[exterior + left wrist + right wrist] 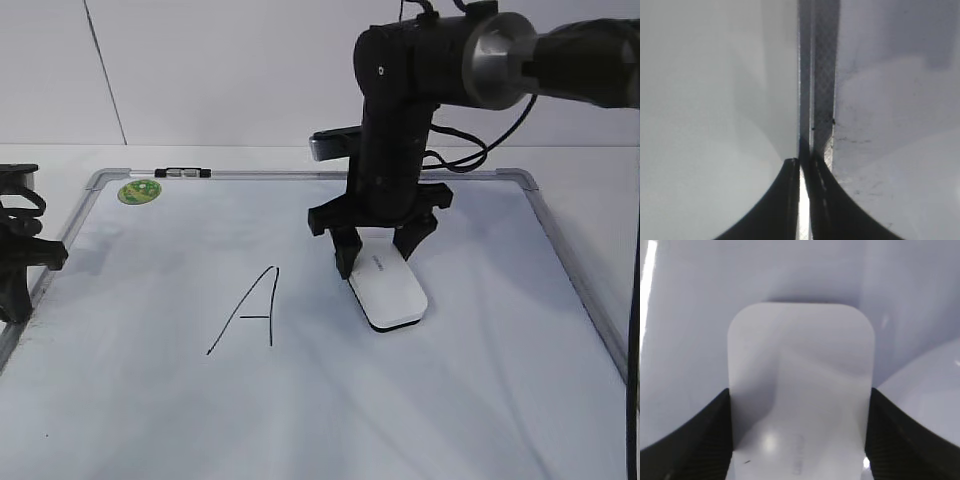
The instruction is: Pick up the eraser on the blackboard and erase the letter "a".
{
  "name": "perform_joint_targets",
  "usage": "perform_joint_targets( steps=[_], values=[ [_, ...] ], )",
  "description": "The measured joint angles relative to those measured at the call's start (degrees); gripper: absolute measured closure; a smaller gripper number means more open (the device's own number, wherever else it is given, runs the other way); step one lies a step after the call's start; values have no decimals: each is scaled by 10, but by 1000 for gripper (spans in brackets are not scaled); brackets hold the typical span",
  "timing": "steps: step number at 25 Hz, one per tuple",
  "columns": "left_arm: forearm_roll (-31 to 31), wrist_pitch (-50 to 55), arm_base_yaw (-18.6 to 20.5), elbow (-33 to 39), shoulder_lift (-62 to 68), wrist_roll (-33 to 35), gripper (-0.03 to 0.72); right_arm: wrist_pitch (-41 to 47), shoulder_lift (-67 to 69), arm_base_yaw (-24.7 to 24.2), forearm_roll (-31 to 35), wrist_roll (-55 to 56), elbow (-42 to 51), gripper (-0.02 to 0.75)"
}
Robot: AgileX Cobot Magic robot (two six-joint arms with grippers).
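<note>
**Two fingers on the eraser, right of the capital A**

Two dark fingers of the right gripper (378,245) straddle the eraser (388,290), which is held just over the whiteboard (480,400) just right of the capital A (250,310). The right wrist view shows what the exterior view cannot: both finger pads (700,440) press against the eraser's (800,390) long sides, with no gap visible on either side (faint grey lettering shows on its top). No lowercase "a" can be seen in any view.

Far left of the capital A, the left gripper (20,260) sits at the board's edge. Only the left wrist view shows its state: the fingers (785,200) are nearly together, a thin bright slit between them, holding nothing, above the board's silver frame (817,75). A green sticker (139,191) and a small clip (183,173) sit at the top rim, up and left of the capital A.
</note>
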Motion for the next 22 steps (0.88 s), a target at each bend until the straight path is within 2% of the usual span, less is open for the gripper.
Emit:
perform_joint_targets(
  steps=[11,22],
  values=[
    [0,-1,0,0,0,0,672,-2,-20,-10,-7,1,9,178],
    [-1,-1,0,0,0,0,672,4,-146,-14,-19,13,10,178]
  ],
)
